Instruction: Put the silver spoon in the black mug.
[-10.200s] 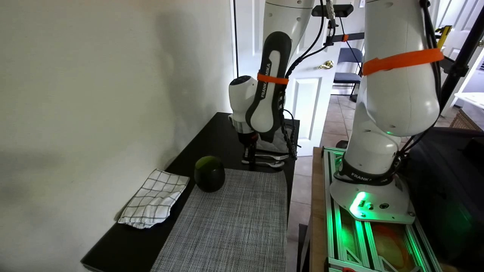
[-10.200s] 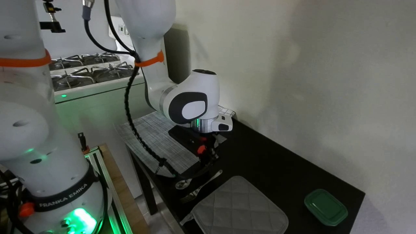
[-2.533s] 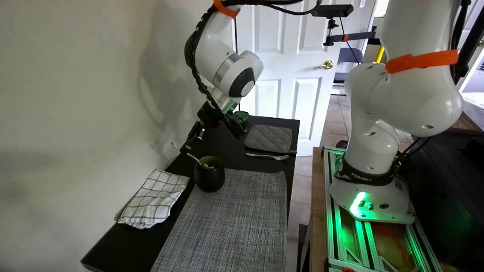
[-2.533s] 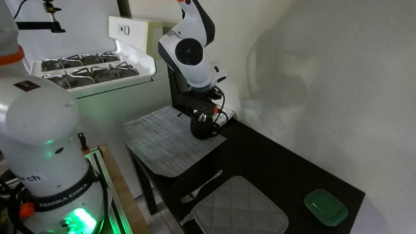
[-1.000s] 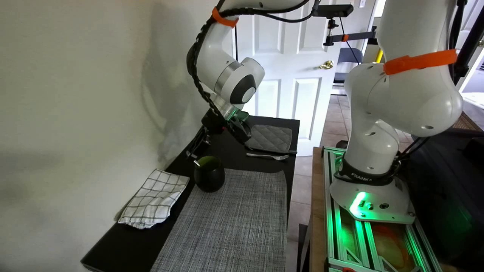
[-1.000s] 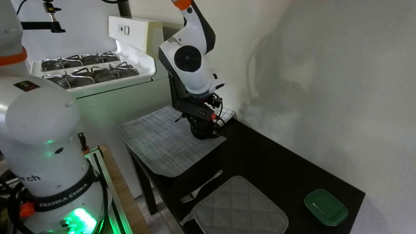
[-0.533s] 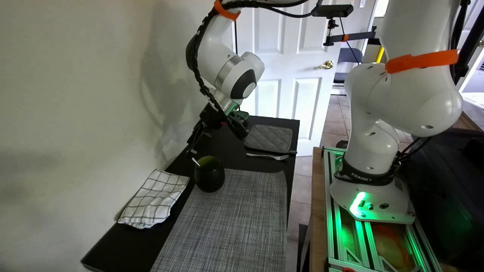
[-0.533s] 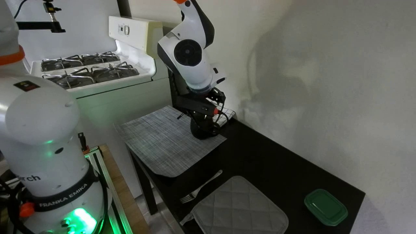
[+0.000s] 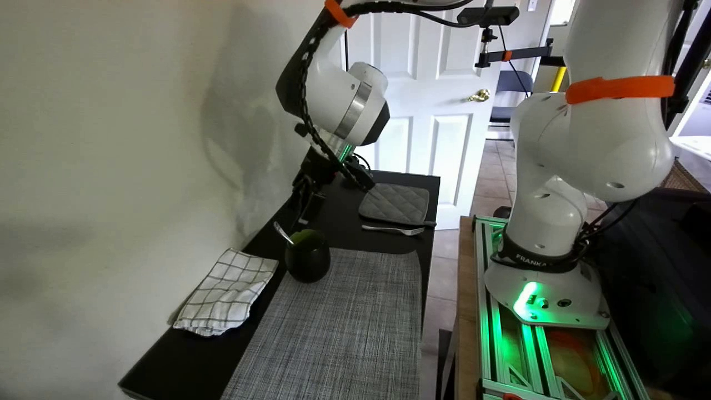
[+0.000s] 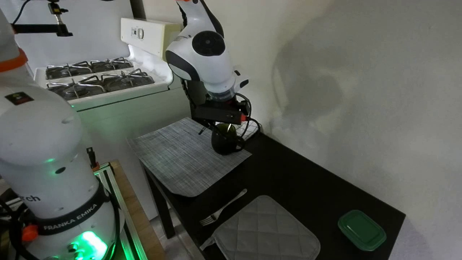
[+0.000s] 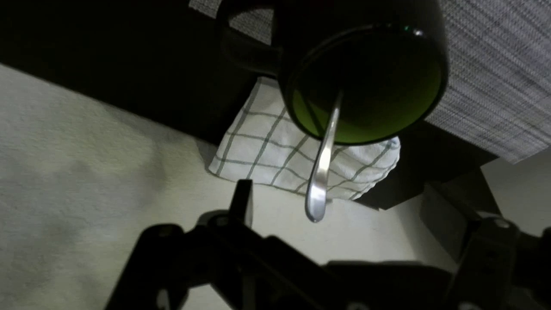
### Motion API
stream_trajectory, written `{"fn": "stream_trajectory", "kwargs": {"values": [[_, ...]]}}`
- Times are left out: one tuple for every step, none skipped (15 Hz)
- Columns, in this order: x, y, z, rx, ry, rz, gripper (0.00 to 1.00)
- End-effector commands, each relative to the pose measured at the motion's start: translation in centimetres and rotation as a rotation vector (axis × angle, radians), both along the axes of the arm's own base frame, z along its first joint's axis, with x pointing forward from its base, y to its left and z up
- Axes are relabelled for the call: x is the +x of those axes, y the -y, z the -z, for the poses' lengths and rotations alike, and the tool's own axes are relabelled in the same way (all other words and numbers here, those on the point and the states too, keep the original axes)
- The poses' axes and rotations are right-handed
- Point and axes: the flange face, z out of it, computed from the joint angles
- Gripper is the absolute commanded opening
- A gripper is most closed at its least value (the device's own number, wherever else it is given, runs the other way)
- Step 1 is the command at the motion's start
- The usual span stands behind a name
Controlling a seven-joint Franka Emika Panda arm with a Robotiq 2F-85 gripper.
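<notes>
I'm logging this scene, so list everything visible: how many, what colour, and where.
Table: 1, black, against wall
Placemat: 1, grey, on table
Mug: 1, black, at placemat corner
Spoon: 1, silver, leaning in mug
Cloth: 1, white checked, near mug
Pot holder: 1, grey, on table
Fork: 1, silver, beside pot holder
Container: 1, green, near table corner
Stove: 1, white, past placemat end
Door: at least 1, white, past opposite end
Chair: 1, grey, past door
Camera: at least 1, black, in front of door
Frame: 1, silver, beside table
Arm: 1, white, on frame
End effector: 1, black, open near spoon handle
</notes>
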Motion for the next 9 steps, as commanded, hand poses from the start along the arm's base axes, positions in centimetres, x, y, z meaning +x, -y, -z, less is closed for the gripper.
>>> {"fn": "stream_trajectory", "kwargs": {"values": [[-1.7,0.0,-0.3,-0.051,-0.074,-0.038,1.0],[-1.8,0.0,-0.2,-0.064,-0.098,-0.047,1.0],[-1.9,0.2,-0.3,-0.077,-0.119,-0.055,1.0],[-2.0,0.2,-0.4,-0.091,-0.137,-0.06,1.0],[-2.1,0.4,-0.6,-0.106,-0.156,-0.068,1.0],[-2.1,0.5,-0.9,-0.118,-0.169,-0.069,1.0],[-2.1,0.7,-1.3,-0.128,-0.186,-0.072,1.0],[-2.1,0.8,-1.8,-0.134,-0.197,-0.07,1.0],[-2.1,0.9,-2.4,-0.136,-0.209,-0.07,1.0]]}}
